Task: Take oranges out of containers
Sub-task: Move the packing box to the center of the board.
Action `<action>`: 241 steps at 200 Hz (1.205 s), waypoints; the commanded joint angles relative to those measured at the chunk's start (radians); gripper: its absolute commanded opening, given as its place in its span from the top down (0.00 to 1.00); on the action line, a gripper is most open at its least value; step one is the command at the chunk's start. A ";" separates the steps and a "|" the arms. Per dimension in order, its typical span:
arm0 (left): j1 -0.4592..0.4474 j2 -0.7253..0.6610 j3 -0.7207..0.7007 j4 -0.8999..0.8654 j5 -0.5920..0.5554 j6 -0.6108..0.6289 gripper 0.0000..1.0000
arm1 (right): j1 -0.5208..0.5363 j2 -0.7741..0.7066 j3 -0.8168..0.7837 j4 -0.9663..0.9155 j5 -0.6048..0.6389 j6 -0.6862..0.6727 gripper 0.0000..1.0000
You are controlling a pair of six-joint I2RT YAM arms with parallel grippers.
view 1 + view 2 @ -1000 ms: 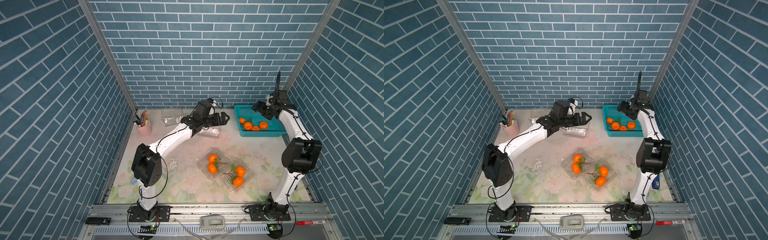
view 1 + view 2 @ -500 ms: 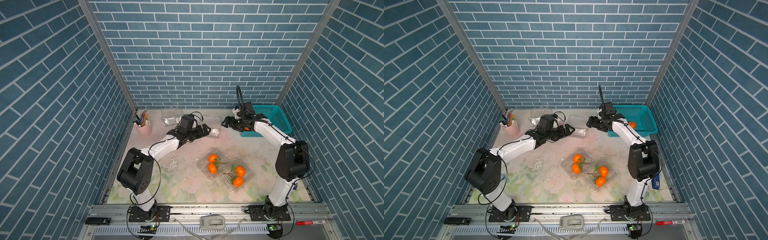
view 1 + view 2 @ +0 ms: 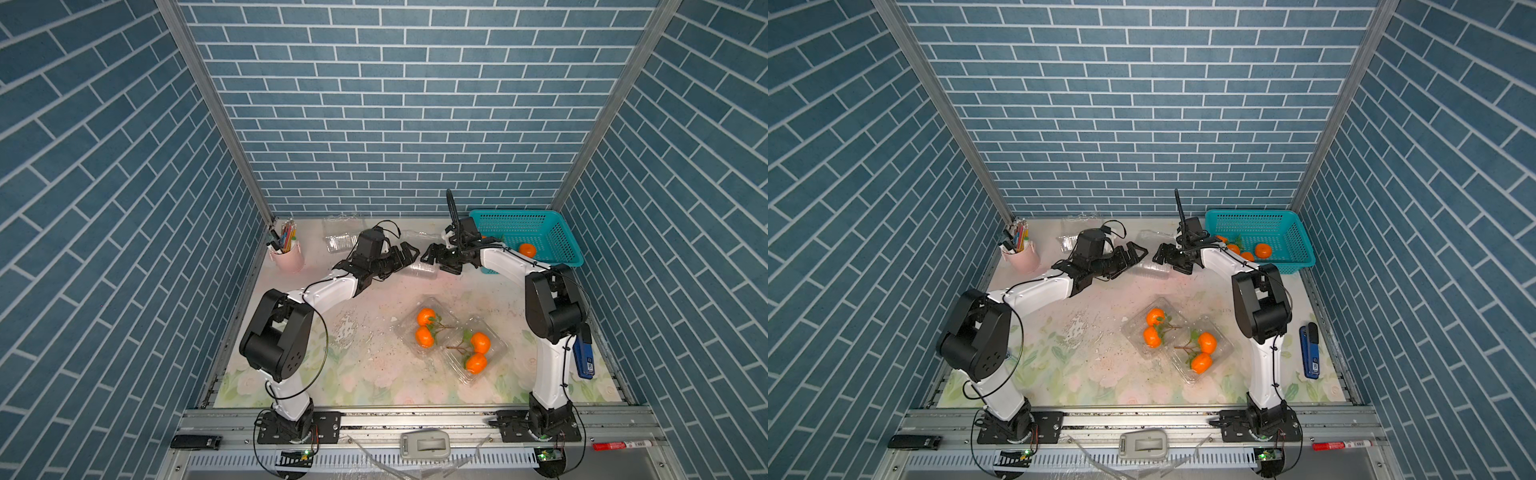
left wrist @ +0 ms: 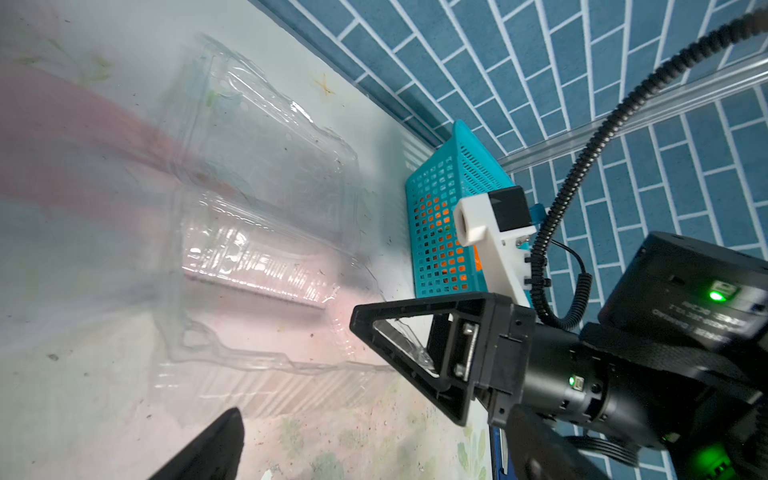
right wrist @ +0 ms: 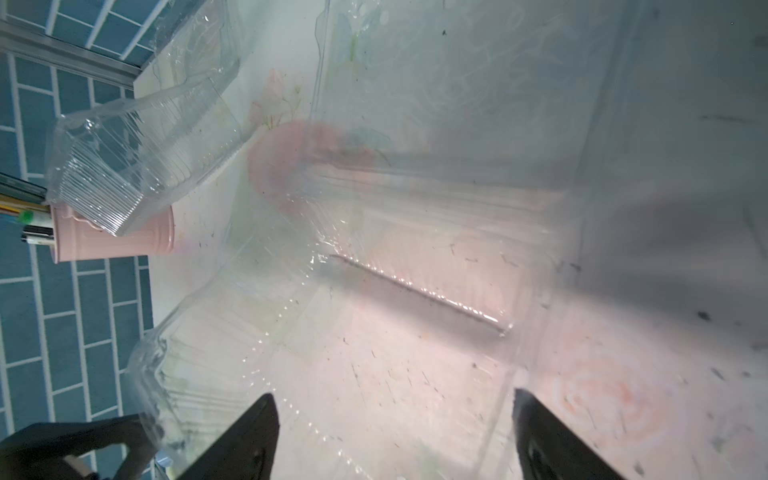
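Four oranges on leafy twigs lie in two clear containers with their lids open, mid-table. More oranges sit in the teal basket. An empty clear container lies open between my two grippers at the back. My left gripper is open at its left side. My right gripper is open, fingers astride its right rim.
One more empty clear container rests by the back wall. A pink pen cup stands at the back left. A blue stapler lies by the right arm's base. Brick walls close three sides.
My right gripper swung left from above the basket down to the empty container. My left arm lowered and drew back to that container's left side. Both grippers stayed open.
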 commanded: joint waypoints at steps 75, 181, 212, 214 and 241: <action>0.083 0.175 0.148 0.016 0.027 -0.008 0.01 | 0.001 0.199 0.245 0.191 -0.069 0.188 0.14; 0.159 0.229 0.229 -0.030 0.066 0.019 0.01 | 0.001 0.377 0.541 0.172 -0.112 0.209 0.13; 0.159 0.155 0.189 -0.077 0.072 0.037 0.01 | -0.002 0.265 0.463 0.109 -0.068 0.127 0.11; 0.159 0.150 0.184 -0.077 0.074 0.037 0.01 | -0.002 0.254 0.455 0.105 -0.064 0.120 0.11; 0.158 0.071 0.108 -0.079 0.085 0.020 0.01 | -0.011 0.128 0.331 0.080 -0.027 0.065 0.10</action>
